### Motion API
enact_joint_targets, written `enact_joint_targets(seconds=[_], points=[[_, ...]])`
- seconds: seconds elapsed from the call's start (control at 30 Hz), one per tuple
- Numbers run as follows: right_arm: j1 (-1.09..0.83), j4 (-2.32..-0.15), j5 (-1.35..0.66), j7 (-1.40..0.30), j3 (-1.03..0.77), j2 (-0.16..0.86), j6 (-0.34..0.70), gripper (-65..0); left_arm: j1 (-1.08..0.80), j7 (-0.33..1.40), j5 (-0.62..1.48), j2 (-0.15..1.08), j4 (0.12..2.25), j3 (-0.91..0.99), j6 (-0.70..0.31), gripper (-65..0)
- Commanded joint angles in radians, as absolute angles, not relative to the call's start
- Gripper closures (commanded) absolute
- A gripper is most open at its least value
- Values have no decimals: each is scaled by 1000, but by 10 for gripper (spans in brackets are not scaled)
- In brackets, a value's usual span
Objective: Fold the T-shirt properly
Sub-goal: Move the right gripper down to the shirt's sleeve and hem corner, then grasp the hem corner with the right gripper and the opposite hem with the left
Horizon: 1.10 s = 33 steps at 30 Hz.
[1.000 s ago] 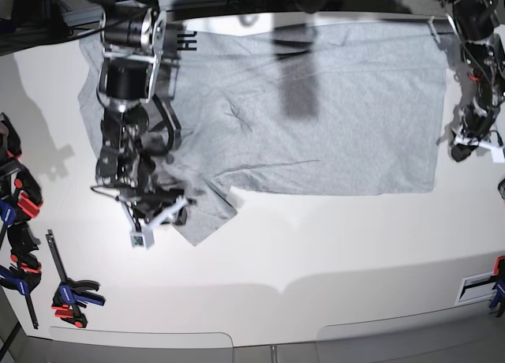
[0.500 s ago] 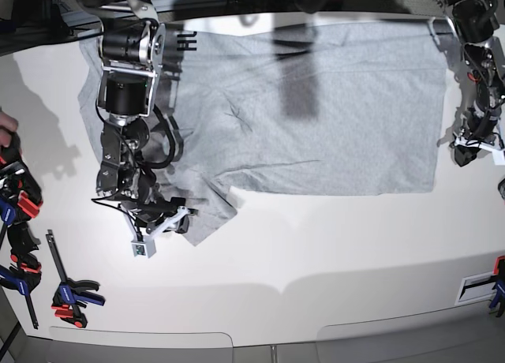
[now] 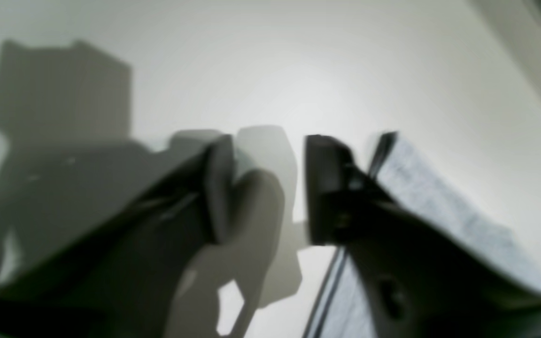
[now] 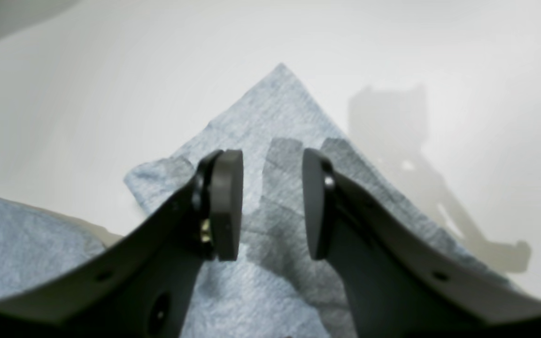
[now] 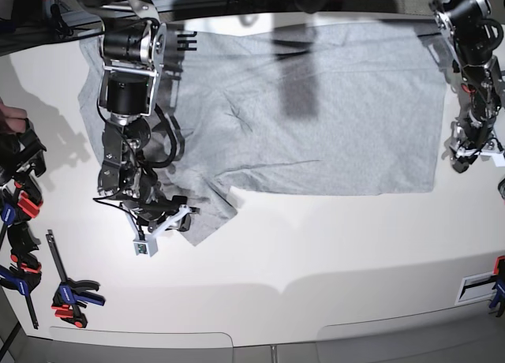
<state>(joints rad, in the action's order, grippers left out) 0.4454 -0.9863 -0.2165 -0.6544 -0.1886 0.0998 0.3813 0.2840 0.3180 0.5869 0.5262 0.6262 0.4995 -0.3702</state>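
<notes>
I am looking down my right gripper [image 4: 273,206] first: its jaws are standing parted with nothing between them, hovering right over the pointed tip of a sleeve of the T-shirt [image 4: 270,141], the grey knit showing through the gap. In the base view that gripper [image 5: 162,225] is sitting at the near sleeve, which is lying folded over and rumpled against the body of the shirt. My left gripper [image 3: 261,188] is also standing apart and holding nothing; it is hanging over bare table [image 3: 298,61] with the shirt's dark-trimmed hem edge just beside one finger. From the base view, the T-shirt [image 5: 316,110] is lying spread across the far half of the white table [image 5: 331,252], plain side up, mostly flat with a few creases. I am judging the fabric as light, limp and thin, so it will be drooping and dragging rather than holding shape. I would be pinching it at corners and hems, taking the sleeve tip on my right and the hem corner on my left.
</notes>
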Motion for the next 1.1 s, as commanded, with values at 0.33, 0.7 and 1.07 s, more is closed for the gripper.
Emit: enact_joint_targets(seconds=[0.33,0.7,1.07], points=[[456,-1003,-231,-632,-187,93,386,-201,305,387,663,489,627,502,-370,-324],[456,-1003,-230,-632,-187,88,386,-201,319,441,663,424,628,346,-385,-324],[443,-1003,-182,-632,-187,88,386,-201,378,504,663,432,628,304,-397,-276]])
